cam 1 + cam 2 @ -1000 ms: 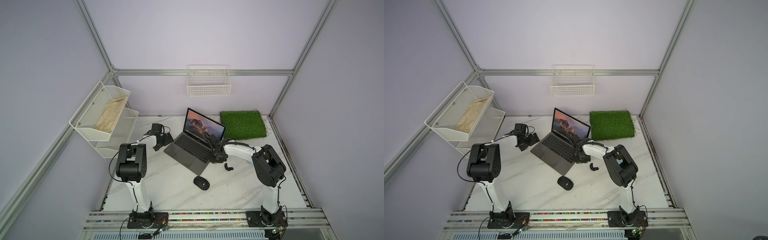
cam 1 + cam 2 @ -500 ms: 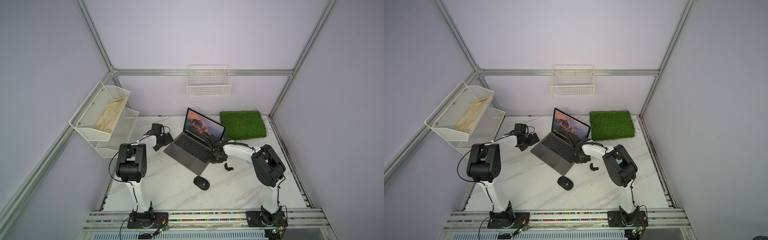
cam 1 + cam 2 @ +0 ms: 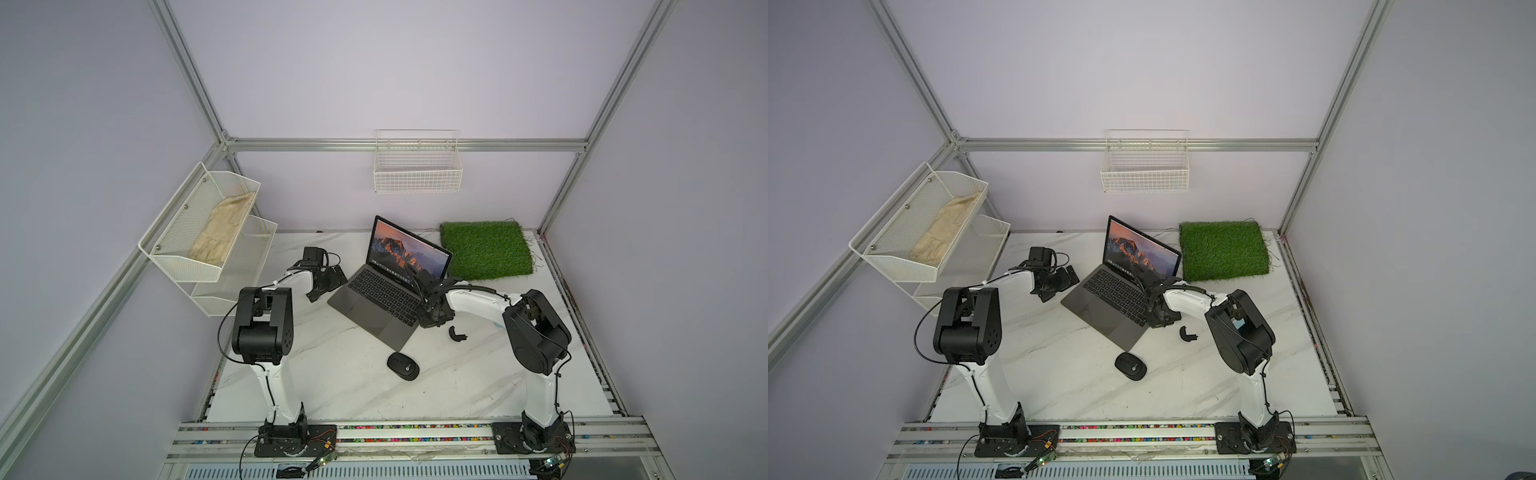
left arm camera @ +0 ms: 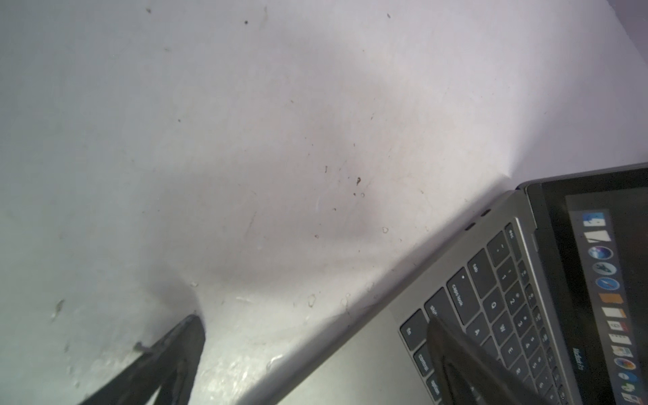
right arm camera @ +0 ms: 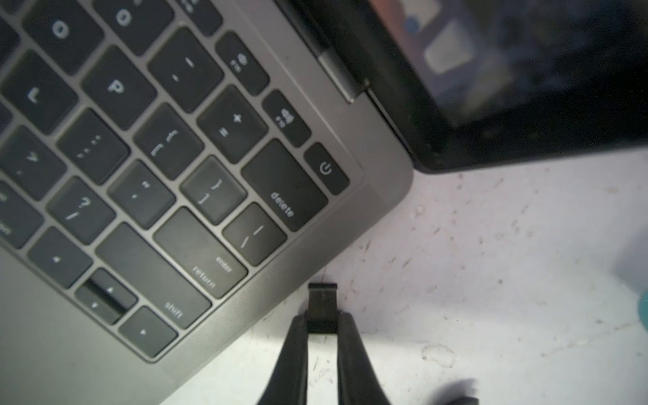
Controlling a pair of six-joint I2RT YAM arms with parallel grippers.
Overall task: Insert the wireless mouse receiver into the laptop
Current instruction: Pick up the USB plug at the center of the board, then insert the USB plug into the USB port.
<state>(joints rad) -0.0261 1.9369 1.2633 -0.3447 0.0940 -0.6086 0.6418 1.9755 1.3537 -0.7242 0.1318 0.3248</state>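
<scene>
Now: the counter [image 3: 332, 374] carries the laptop [image 3: 386, 299], lid up. Left claw [image 3: 326, 286] gapes wide at the laptop's tab-key edge, likely bracing it. Right claw [image 5: 322, 321] pinches the wireless mouse receiver [image 5: 322, 301] just beside the laptop's return-key edge, free end forward, presumably seeking a port.

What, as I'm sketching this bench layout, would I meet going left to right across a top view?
From the left: mesh shelf → laptop → curved black piece → right arm's black elbow. The mouse and grass mat overlap these sideways, so they are left out.
</scene>
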